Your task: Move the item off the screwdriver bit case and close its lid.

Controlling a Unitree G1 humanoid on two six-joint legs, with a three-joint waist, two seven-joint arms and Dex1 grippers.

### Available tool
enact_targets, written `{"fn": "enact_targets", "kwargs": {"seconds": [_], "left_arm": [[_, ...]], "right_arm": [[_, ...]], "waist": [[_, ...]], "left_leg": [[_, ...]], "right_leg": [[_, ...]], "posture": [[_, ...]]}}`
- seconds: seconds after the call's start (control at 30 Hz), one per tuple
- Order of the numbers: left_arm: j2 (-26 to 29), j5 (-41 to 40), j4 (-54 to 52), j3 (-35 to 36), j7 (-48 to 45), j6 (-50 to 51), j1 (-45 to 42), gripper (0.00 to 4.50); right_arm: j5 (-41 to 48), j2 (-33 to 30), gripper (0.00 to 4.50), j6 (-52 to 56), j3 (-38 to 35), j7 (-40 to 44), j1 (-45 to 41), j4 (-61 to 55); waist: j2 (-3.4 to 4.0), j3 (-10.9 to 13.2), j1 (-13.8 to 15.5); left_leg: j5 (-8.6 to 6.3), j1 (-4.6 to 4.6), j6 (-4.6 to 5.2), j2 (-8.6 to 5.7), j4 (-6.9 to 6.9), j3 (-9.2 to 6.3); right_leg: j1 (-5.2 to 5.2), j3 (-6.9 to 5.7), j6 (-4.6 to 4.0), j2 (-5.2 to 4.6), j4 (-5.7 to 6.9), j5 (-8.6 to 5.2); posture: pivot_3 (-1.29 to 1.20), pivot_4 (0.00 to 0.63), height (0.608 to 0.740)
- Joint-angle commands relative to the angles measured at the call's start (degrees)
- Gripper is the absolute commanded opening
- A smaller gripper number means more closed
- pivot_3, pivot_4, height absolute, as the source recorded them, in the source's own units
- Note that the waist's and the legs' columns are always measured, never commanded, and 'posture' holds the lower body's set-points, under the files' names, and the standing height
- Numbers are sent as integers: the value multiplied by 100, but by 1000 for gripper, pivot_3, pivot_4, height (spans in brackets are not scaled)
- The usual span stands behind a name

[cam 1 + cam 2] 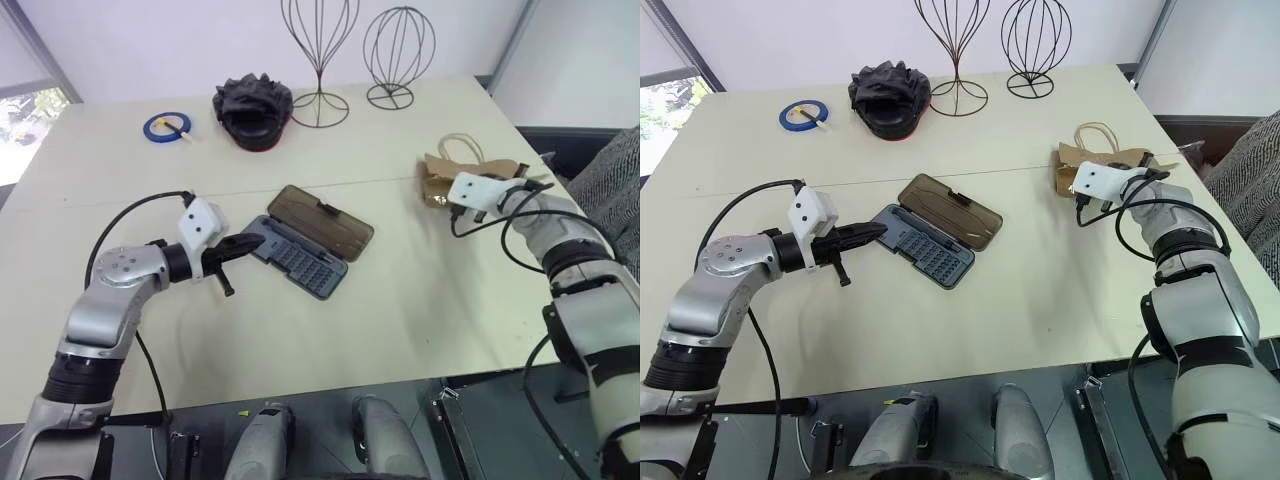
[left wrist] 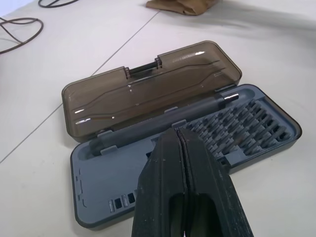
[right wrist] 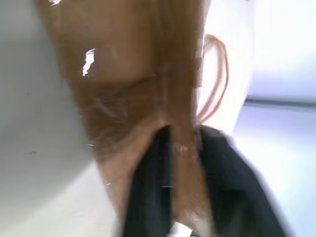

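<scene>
Brown kraft paper bag (image 1: 1085, 160): small, crumpled, thin beige twine loop handles pointing toward far edge of table (image 1: 1040, 300); sits near table's right edge, well apart from case. Screwdriver bit case (image 1: 923, 246): flat, dark blue-grey, rows of small bits, near table centre, set askew to table edges. Lid (image 1: 951, 211): translucent smoky-brown, open, laid flat on table along case's far side, hinged to it.

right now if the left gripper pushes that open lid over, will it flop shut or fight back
The lid looks like thin rigid plastic hinged to the case, so it should probably swing as one piece. The case seems light and may slide on the smooth table.
</scene>
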Motion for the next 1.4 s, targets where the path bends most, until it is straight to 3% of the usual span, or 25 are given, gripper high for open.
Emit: {"fn": "enact_targets", "kwargs": {"seconds": [0.03, 0.13, 0.3, 0.43, 0.6, 0.73, 0.93, 1.4], "left_arm": [[-8, -2, -182, 46, 28, -100, -34, 0], [-14, -13, -177, 53, 23, -100, -41, 0], [10, -22, -131, 86, -9, -106, -44, 0], [13, -7, -32, 103, -22, -136, -95, 0], [-27, 20, 103, 64, -20, -157, -255, 0], [-34, 33, 177, 32, -54, -183, -332, 0], [-27, 50, 166, 51, -55, -186, -316, 0], [82, -88, -221, 248, 82, 9, 2, 0]], "right_arm": [[403, -184, 3003, 91, -368, 389, -197, -105], [739, -368, 4473, 69, -653, 937, -234, -404], [1472, -644, 4473, 642, -1261, 1793, -149, -1479], [2646, -317, 4473, 2594, -1942, 2789, 464, -3668], [3492, 554, 4473, 5008, -2018, 2923, 1142, -5888], [3526, 998, 4473, 5761, -1778, 2667, 1163, -6211], [3595, 1568, 4473, 5932, -1546, 2469, 1044, -5942], [3512, 1874, 4473, 5626, -1057, 2289, 1516, -5596]], "waist": [[0, 0, -2], [1, 1, -3], [6, 3, -9], [5, 3, -8], [6, 2, 8], [6, 2, 64], [5, 1, 58], [5, 1, 10]], "left_leg": [[0, 0, 0, -1, 0, 0], [0, 0, 0, -1, 0, 0], [-1, 1, 1, 1, -2, 1], [-1, 2, 2, 10, 0, 0], [-1, 2, 2, 18, 7, -6], [-1, -2, 2, 10, 10, -9], [-1, -3, 1, 9, 8, -9], [-1, -3, 1, 10, 6, -9]], "right_leg": [[0, 0, 0, 1, 0, 0], [0, 0, 0, 1, 0, 0], [-1, 0, 0, 3, 0, 0], [0, 0, 0, 6, 2, 0], [0, -1, 0, 8, 11, 0], [-2, -2, 0, -1, 12, 1], [-3, -2, 0, -1, 9, 1], [-6, -2, 0, 1, 10, 1]], "posture": [[0, 150, 740], [0, 150, 740], [0, 150, 740], [0, 150, 740], [0, 150, 740], [0, 150, 740], [0, 150, 740], [0, 150, 740]]}}
